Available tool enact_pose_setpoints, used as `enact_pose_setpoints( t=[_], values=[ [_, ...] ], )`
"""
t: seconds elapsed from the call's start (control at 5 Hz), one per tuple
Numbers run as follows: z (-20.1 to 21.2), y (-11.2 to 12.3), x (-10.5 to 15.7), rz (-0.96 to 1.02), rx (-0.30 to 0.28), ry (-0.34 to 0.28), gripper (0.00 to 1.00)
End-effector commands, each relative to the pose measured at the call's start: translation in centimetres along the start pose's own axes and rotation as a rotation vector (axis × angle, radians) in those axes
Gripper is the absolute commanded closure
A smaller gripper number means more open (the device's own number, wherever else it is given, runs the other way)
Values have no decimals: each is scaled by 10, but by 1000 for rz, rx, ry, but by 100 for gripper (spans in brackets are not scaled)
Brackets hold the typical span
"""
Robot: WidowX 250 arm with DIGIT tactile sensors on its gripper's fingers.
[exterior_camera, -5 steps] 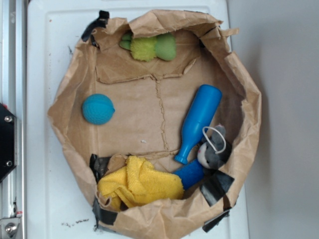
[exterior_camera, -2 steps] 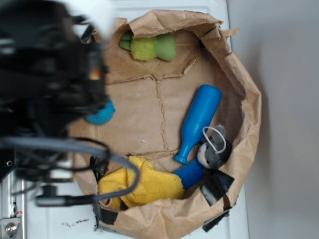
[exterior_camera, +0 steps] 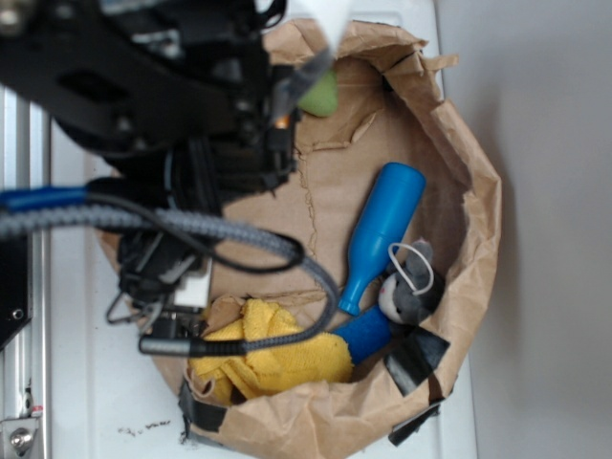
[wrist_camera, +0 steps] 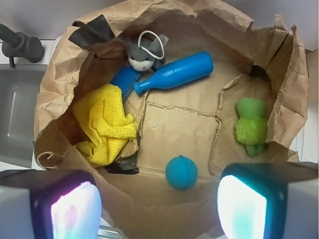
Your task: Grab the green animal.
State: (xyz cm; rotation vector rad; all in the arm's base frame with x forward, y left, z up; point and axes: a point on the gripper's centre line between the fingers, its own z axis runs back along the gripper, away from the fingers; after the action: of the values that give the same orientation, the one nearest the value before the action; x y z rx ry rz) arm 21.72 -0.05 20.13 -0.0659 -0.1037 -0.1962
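Right now, green animal (wrist_camera: 251,126): lying flat on the paper floor at the right side of the wrist view, tucked close under the crumpled wall, untouched.
Exterior view: only a light green end (exterior_camera: 320,94) peeks out past the arm, at the top of the bag.
Texture: fuzzy lime middle, smoother pale green rounded ends; soft, should squash under the pads.
Tool (wrist_camera: 158,206): released, jaws standing wide, two glowing pads at the bottom corners of the wrist view, nothing between them, well above the bag floor.
Step in hand: getting over the toy; my read is it needs to shift toward that right wall before dropping.
How to do it well: I'd close across the fuzzy middle, and keep the outer finger clear of the paper fold beside it.
Teal ball (wrist_camera: 181,172): textured, round, nearest the tool, not the target.
Blue bottle (wrist_camera: 172,72): smooth hard plastic, lying on its side.
Grey plush (wrist_camera: 143,54): white loop on top, far corner.
Yellow cloth (wrist_camera: 105,124): bunched terry, left side.
Paper bag (wrist_camera: 55,84): wrinkled brown walls, black tape patches.
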Motion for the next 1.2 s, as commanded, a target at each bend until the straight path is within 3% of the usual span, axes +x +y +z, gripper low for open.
enact_pose_setpoints(
  t=[0.0, 0.4, 0.6, 0.8, 1.0],
  values=[
    [13, 2, 6, 3, 13, -46, 0],
    [-47, 2, 43, 56, 278, -129, 0],
    [-69, 17, 49, 47, 303, -93, 0],
    [-87, 41, 45, 57, 275, -10, 0],
    [-95, 58, 35, 93, 196, 68, 0]
  ],
)
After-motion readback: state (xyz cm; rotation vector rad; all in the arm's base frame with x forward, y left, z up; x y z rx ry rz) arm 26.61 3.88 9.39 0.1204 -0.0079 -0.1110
